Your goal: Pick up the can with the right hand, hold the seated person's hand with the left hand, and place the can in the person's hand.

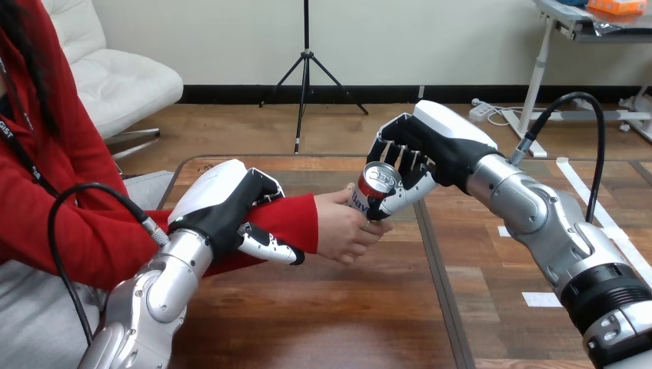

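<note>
A red can (376, 187) with a silver top is tilted above the table's middle. My right hand (416, 157) comes in from the right and is shut on the can, fingers curled over it from behind. The person's hand (344, 228) reaches from the left and wraps the can's lower part, so both hands are on it. My left hand (229, 209) is shut on the person's forearm in its red sleeve, just behind the wrist, with the thumb under the sleeve and the fingers over its far side.
The wooden table (369, 307) has a dark seam (438, 269) running front to back near its middle. Small white tape marks (541, 299) lie on the right part. The person sits at the left side.
</note>
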{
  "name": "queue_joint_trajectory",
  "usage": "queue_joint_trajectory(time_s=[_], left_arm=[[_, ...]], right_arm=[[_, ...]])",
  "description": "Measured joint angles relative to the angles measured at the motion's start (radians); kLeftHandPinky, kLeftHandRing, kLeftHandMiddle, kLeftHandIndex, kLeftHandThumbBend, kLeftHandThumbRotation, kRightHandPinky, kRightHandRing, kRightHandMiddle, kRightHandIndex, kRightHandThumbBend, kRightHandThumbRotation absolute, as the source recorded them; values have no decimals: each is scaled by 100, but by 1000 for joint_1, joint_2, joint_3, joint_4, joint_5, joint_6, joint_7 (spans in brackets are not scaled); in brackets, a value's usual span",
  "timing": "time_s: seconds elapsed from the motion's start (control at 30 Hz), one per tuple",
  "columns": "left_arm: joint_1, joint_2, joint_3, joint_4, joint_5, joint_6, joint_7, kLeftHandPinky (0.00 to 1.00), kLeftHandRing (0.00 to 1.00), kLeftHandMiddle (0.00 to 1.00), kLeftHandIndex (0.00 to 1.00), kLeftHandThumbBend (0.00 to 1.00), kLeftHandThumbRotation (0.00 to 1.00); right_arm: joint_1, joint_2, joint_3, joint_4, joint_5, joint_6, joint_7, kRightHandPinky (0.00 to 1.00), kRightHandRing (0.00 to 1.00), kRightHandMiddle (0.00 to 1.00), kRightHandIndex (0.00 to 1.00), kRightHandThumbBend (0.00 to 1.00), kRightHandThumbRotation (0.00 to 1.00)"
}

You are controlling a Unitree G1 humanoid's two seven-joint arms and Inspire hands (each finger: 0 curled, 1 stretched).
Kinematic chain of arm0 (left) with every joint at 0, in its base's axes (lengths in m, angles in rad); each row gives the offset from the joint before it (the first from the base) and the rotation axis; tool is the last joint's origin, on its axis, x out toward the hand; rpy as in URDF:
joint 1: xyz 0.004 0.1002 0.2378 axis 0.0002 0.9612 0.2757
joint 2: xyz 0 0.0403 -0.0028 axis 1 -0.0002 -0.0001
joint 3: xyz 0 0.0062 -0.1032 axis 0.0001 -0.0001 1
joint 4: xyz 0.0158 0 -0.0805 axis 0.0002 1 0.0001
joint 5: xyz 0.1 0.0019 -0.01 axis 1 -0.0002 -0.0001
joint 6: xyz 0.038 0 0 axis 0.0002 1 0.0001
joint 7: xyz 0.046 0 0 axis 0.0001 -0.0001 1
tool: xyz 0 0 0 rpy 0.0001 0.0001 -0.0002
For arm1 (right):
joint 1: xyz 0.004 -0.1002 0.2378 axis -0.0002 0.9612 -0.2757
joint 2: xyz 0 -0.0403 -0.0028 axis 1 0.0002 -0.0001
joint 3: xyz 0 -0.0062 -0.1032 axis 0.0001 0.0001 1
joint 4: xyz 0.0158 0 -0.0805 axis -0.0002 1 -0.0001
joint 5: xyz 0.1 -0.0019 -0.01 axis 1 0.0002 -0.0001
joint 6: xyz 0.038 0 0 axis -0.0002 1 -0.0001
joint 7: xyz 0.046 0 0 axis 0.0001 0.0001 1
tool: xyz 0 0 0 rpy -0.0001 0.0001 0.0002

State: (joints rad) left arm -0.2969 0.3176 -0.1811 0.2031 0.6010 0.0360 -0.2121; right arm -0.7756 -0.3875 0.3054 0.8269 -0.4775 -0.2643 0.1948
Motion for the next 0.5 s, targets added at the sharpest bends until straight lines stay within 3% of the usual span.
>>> queue_joint_trajectory(time_s=[0.5], left_arm=[[0,-1,0,0,0,0,4,23,29,37,38,68,0]], right_arm=[[0,0,0,-16,0,11,23,32,38,43,43,73,0]])
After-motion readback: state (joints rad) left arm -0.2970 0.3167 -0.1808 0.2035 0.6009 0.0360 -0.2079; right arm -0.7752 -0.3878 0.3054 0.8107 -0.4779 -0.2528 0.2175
